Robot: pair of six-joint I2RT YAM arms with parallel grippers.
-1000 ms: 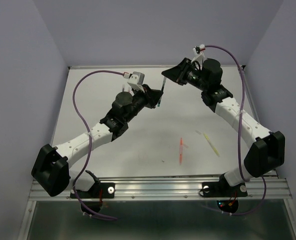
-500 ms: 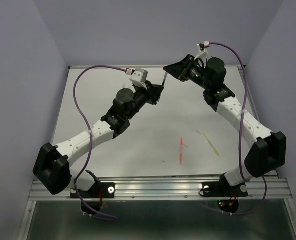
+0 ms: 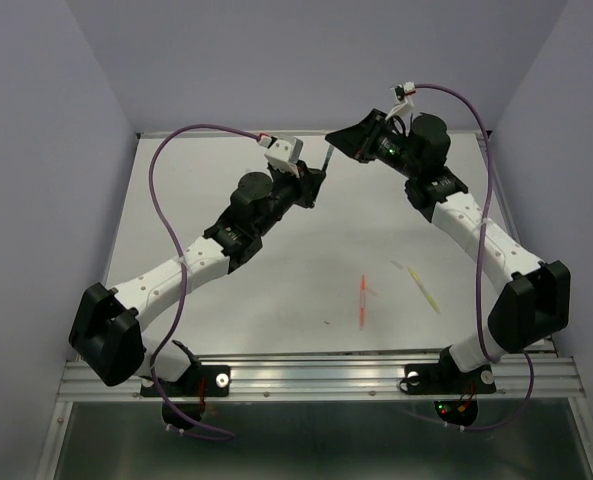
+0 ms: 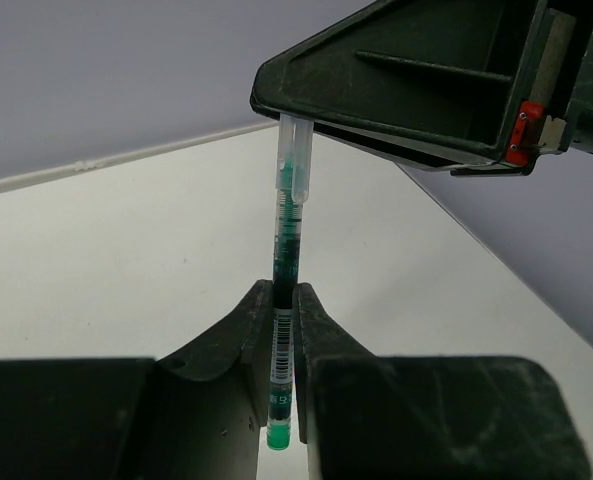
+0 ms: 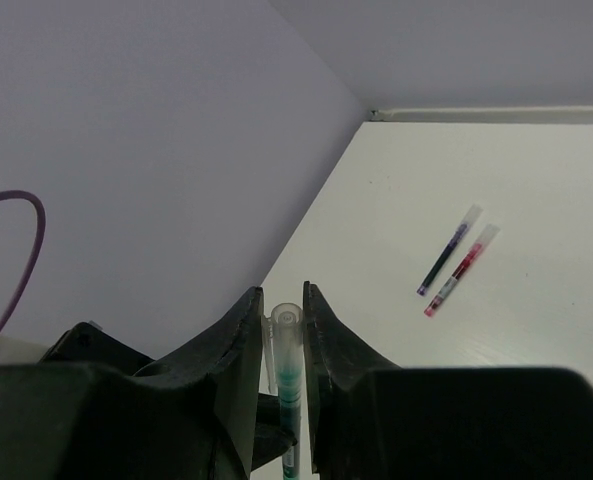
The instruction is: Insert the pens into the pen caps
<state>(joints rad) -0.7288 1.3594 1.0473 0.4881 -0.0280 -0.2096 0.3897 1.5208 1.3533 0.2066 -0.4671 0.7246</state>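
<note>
My left gripper [image 4: 283,345] is shut on the green pen [image 4: 285,260], held up in the air at the back of the table [image 3: 276,280]. The pen's tip sits inside a clear pen cap [image 4: 293,160] that my right gripper [image 5: 283,320] is shut on; that cap also shows in the right wrist view [image 5: 282,345]. In the top view the two grippers meet, the left [image 3: 319,178] just below the right [image 3: 336,145]. A dark blue pen [image 5: 447,252] and a dark red pen [image 5: 460,271] lie capped side by side. An orange pen [image 3: 363,300] and a pale yellow pen [image 3: 423,289] lie on the table.
The purple walls [image 3: 66,150] close in the table at the back and sides. A metal rail [image 3: 316,378] runs along the near edge by the arm bases. A purple cable [image 3: 161,200] loops over the left arm.
The left gripper has barely moved with the green pen. The right gripper has barely moved.
</note>
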